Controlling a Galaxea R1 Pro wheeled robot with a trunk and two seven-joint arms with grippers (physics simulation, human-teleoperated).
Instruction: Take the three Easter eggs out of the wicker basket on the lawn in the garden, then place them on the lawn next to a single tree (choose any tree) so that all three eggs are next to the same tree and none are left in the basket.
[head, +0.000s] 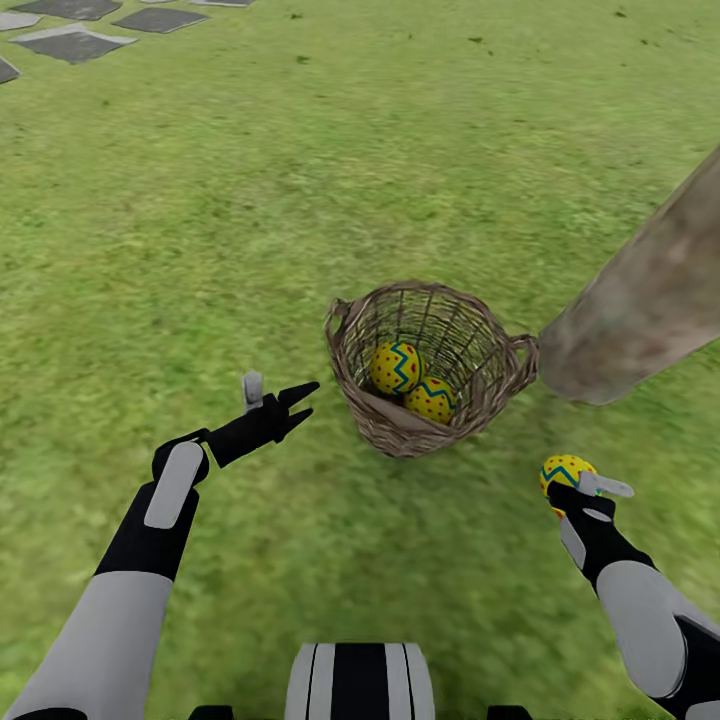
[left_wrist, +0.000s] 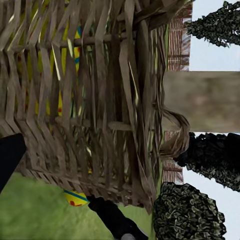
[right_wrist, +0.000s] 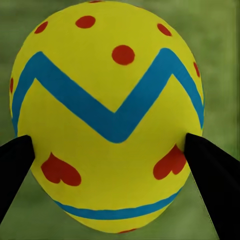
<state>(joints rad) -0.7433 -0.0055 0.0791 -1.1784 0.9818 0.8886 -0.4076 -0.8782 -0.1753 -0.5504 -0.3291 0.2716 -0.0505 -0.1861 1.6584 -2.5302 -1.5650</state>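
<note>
Sitting clamped in the right gripper (head: 572, 490), one Easter egg (head: 563, 470) beside the tree (head: 645, 300).

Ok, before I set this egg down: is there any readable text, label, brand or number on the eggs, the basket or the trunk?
None: no words, numbers or labels can be read.
The egg held in the right gripper bears only a blue zigzag band, red dots and red hearts.
The two eggs in the wicker basket show the same kind of pattern, no writing.
The tree trunk is bare mottled bark.
</note>
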